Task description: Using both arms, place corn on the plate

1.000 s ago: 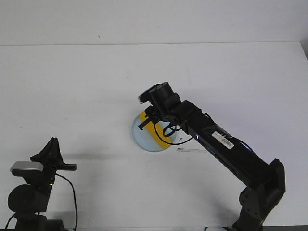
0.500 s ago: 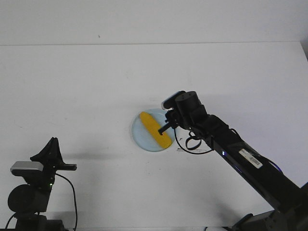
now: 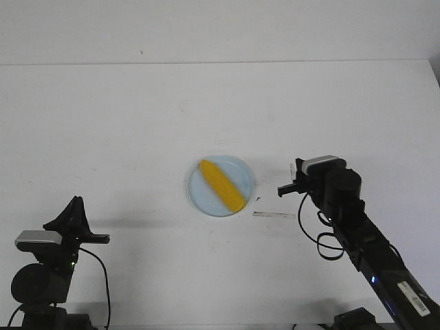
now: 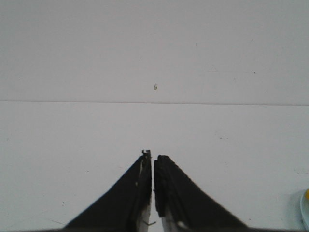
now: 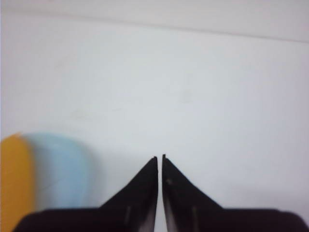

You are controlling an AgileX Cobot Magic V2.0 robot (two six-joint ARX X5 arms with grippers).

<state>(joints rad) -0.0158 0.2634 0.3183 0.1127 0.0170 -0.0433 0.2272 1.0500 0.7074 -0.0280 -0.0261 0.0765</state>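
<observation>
While corn lies across the plate frontally, wrist views crop it.

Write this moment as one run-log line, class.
corn: lying on plate | right gripper: jaws shut, empty, beside plate | left gripper: jaws shut, empty

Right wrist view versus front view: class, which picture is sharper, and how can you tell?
Front view is sharper: yellow corn cob and pale blue round plate have crisp edges; right wrist view smears both into soft colour patches, though the right hand stays fairly distinct.
</observation>
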